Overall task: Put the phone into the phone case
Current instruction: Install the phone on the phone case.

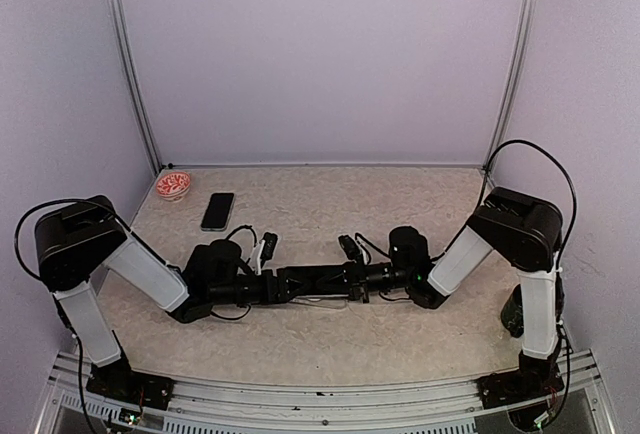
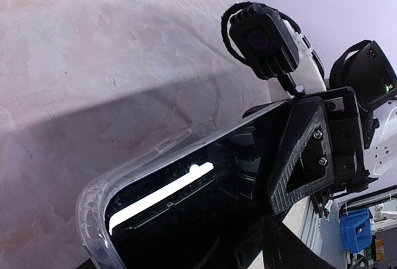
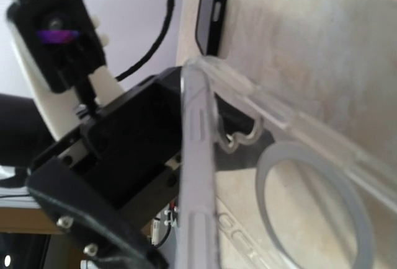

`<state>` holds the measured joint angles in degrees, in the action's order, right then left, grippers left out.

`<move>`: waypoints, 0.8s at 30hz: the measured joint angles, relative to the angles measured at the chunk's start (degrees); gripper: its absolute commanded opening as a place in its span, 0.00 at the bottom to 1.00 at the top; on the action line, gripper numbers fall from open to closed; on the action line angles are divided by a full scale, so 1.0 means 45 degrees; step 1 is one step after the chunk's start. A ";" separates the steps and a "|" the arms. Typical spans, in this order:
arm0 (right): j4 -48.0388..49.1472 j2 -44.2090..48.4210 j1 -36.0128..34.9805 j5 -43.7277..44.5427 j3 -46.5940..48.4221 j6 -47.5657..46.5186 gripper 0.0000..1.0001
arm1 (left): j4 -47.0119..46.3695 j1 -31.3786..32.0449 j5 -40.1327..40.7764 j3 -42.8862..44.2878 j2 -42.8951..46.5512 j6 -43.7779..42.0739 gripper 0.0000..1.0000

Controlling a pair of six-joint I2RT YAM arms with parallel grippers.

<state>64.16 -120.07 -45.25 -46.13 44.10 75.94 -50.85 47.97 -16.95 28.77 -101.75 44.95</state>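
Phone case (image 3: 200,176), clear, hangs over the middle of the counter (image 1: 400,204). The left end effector (image 1: 290,284) is closing around one end and the right end effector (image 1: 346,279) pinches the other, with its fingers closed on the rim. The phone (image 1: 217,211) lies flat near the far left corner, just beside a small red bowl (image 1: 173,186).

Top view: high at 6 o'clock, looking toward 12. Wrist views — close-up, facing each other, sharing clear plastic phone case (image 3: 200,157).
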 measured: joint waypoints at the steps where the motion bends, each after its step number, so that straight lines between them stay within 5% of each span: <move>1: 0.0053 0.0000 0.0000 -0.0039 0.0000 0.0000 0.00 | -0.0117 -0.0015 -0.0029 -0.0053 0.0000 0.0029 0.56; 9: 0.0661 -0.0005 0.0063 -0.0311 -0.0151 -0.0291 0.01 | -0.0884 -0.0151 -0.0350 -0.0301 -0.0029 0.0510 0.38; 24: -0.1268 0.0908 0.0112 -0.0083 -0.0170 -0.1778 0.21 | -0.1642 -0.0214 -0.0758 -0.0408 -0.0034 0.0801 0.17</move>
<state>58.46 -115.98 -44.75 -46.50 43.33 67.94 -58.24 47.00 -20.36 26.94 -101.91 48.56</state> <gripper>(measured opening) 0.177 0.365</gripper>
